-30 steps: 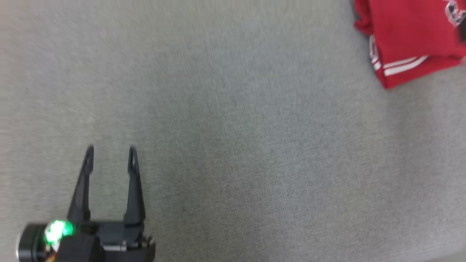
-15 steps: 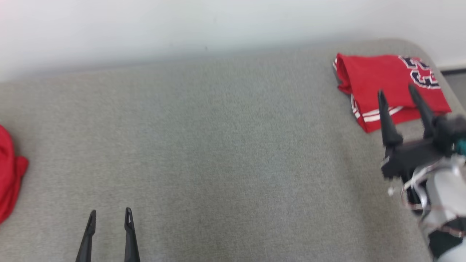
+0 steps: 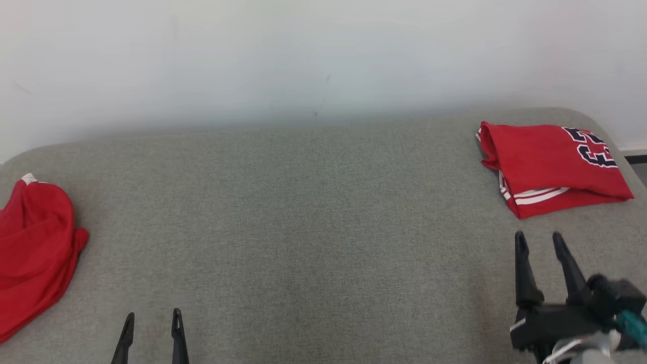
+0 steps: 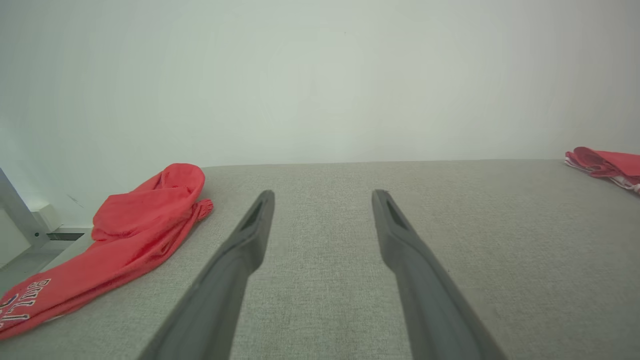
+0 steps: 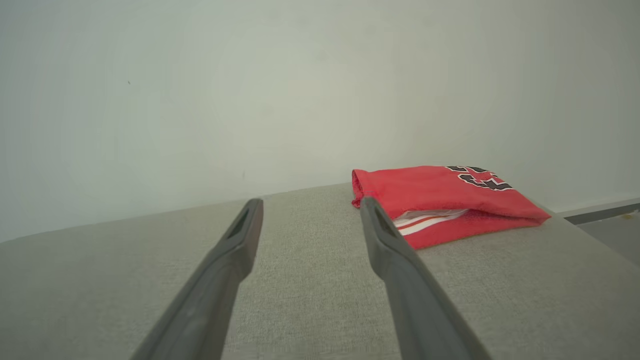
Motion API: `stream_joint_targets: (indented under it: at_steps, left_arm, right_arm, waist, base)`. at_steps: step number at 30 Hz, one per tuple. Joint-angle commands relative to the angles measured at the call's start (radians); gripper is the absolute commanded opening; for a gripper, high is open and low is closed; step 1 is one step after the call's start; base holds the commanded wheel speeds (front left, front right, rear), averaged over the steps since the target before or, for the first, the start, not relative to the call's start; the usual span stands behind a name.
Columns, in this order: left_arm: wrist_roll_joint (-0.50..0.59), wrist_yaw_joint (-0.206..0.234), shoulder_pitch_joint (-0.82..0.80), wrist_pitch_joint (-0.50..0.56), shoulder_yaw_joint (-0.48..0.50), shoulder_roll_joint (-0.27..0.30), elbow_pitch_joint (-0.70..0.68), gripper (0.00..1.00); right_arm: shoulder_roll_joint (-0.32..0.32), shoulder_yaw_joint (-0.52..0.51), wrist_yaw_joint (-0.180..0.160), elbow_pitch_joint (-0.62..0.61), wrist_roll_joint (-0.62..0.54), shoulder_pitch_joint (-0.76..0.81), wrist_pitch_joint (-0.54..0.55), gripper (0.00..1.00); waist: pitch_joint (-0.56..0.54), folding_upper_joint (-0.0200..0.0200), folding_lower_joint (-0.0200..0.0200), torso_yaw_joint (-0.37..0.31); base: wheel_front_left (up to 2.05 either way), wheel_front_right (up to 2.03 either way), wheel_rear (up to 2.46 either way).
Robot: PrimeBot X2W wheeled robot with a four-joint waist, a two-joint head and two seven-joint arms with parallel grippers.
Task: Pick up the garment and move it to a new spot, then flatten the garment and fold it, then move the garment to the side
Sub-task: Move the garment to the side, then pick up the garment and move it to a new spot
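— Red folded garment ahead of the right gripper, a little to the outer side of its fingertips, near but clear of them. Dark numerals edged in white on top, white stripes along the hem nearest the gripper.

— Held by anything?

— No. Lying flat on the grey fabric surface, close to its rounded far corner. Right gripper spread wide, nothing between the fingers.

— And the other side?

— Left gripper likewise spread wide and empty, fingers pointing toward the wall. Crumpled red garment well off to its outer left, slightly ahead of the tips, bunched in a heap at the surface's left edge. White lettering on the part trailing nearest the wrist camera.

— Between the two grippers?

— Grey weave, finely textured, a broad stretch of it, both garments well apart across it.

— Room?

— Plain white wall straight ahead of both grippers, rising right behind the surface's far edge. Off to the right gripper's right, beyond the folded garment, a dark skirting strip and a patch of grey floor. Far left of the left gripper, past the crumpled garment, a pale slanted bar.
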Motion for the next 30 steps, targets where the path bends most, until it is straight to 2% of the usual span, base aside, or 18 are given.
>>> stream_joint_targets:
  at_steps: [1, 3, 10, 20, 30]
  left_arm:
    - [-0.009, 0.003, 0.008, -0.003, 0.010, -0.003, 0.004, 1.00]
    - [-0.010, 0.001, 0.009, -0.003, 0.013, -0.004, 0.012, 1.00]
    - [-0.011, 0.005, 0.010, -0.003, 0.018, -0.005, 0.038, 1.00]
    - [-0.008, 0.003, -0.001, -0.003, 0.001, -0.006, 0.084, 1.00]
    - [0.001, 0.005, -0.024, -0.003, 0.004, -0.006, 0.132, 1.00]
  right_arm:
    - [0.022, -0.009, -0.003, -0.027, -0.018, 0.050, 0.000, 1.00]
    - [0.054, -0.020, -0.003, -0.050, -0.030, 0.098, 0.000, 1.00]
    - [0.100, 0.003, -0.003, -0.099, -0.063, 0.191, 0.000, 1.00]
    - [0.125, 0.070, -0.003, -0.108, -0.116, 0.221, 0.000, 1.00]
    - [0.139, 0.082, -0.003, -0.097, -0.131, 0.233, 0.000, 1.00]
  waist:
    - [-0.013, 0.0001, 0.0002, 0.014]
    - [-0.016, 0.0001, 0.0002, 0.017]
    - [-0.024, 0.0001, 0.0002, 0.022]
    - [-0.034, 0.0001, 0.0002, 0.039]
    - [-0.037, 0.0001, 0.0002, 0.053]
  base:
    - [0.00, 0.00, 0.00]
    - [0.00, 0.00, 0.00]
    - [0.00, 0.00, 0.00]
    - [0.00, 0.00, 0.00]
    - [0.00, 0.00, 0.00]
